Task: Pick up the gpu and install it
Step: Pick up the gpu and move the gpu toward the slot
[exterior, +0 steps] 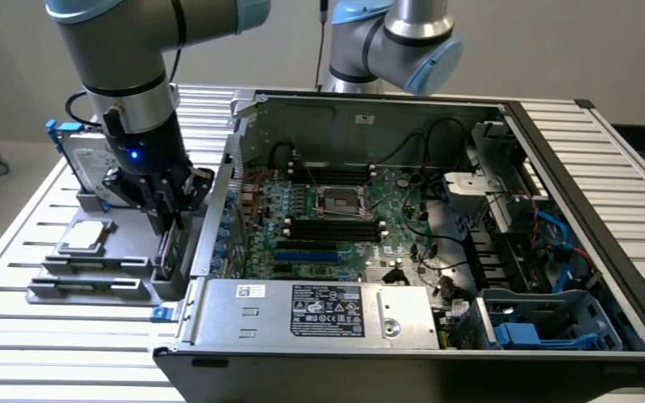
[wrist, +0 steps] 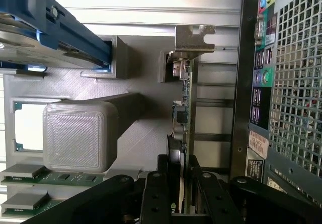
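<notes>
— Gripper [wrist: 183, 199]: what state?
— Set astride the free edge of the gpu [wrist: 187, 108]; whether clamped or slack, I cannot tell. The card stands on edge in the grey holder [wrist: 136, 133] at the exterior view's left, just beside the open case [exterior: 390, 101].
— Progress?
— Early: card not yet lifted, and no card is seated on the motherboard [exterior: 334, 201].
— Obscured?
— Both card faces, seen edge-on; its foot, sunk in the holder; the contact itself.

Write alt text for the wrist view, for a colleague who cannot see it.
The tool is set astride the gpu, which stands on edge in a grey holder, silver bracket at its far end. Beside it is the computer case, rear ports showing; a blue-railed hard drive shares the holder.
</notes>
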Robot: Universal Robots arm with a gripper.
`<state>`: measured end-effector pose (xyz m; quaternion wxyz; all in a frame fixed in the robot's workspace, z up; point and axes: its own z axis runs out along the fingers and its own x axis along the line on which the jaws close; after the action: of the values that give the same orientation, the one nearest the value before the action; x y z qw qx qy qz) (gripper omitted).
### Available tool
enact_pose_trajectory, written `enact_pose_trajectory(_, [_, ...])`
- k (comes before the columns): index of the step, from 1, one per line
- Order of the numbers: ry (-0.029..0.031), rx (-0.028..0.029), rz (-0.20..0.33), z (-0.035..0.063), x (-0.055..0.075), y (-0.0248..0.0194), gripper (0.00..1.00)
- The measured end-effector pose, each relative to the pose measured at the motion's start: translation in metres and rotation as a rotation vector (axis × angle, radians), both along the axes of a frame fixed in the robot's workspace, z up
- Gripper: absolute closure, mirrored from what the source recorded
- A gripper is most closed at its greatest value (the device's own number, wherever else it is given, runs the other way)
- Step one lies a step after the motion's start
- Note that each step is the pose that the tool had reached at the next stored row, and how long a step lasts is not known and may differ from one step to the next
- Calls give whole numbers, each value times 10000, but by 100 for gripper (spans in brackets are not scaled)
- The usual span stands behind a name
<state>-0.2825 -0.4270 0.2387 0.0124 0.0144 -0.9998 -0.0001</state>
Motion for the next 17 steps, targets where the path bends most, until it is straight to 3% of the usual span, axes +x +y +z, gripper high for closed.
enact_pose_trajectory(5, [-17,20,-9,32,1,2,74])
enact_pose_trajectory(17, [3,133,-13,341,0,0,74])
